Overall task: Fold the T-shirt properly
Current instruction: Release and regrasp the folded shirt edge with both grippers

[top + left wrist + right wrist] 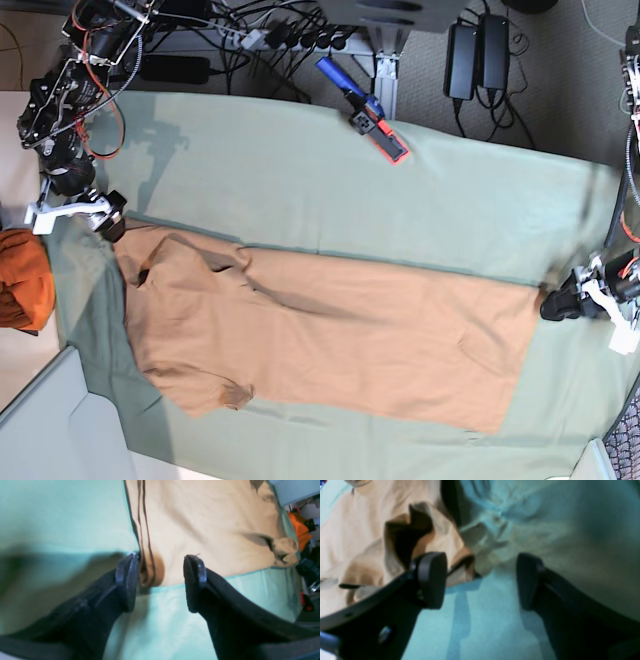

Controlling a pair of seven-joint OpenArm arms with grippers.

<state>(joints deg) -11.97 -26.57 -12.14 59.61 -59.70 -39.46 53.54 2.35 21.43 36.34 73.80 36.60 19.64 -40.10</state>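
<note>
Far over at nine o'clock an orange cloth bundle [22, 278] sits just off the pale green sheet [330, 190]. Just beside it, the right gripper [103, 215] hangs with its jaws standing apart over the T-shirt's [330, 340] crumpled sleeve end; in the right wrist view nothing lies between the pads [432, 580], and the rumpled tan cloth sits beside one pad. The T-shirt lies spread lengthwise across the sheet's middle, neck end toward nine o'clock, hem toward three o'clock, with a few creases. Up at twelve o'clock a blue and red tool [365, 110] rests on the sheet. At three o'clock the left gripper [562, 303] is at the hem corner, jaws parted, gripping nothing, the hem's folded edge lying in the gap beside one pad.
</note>
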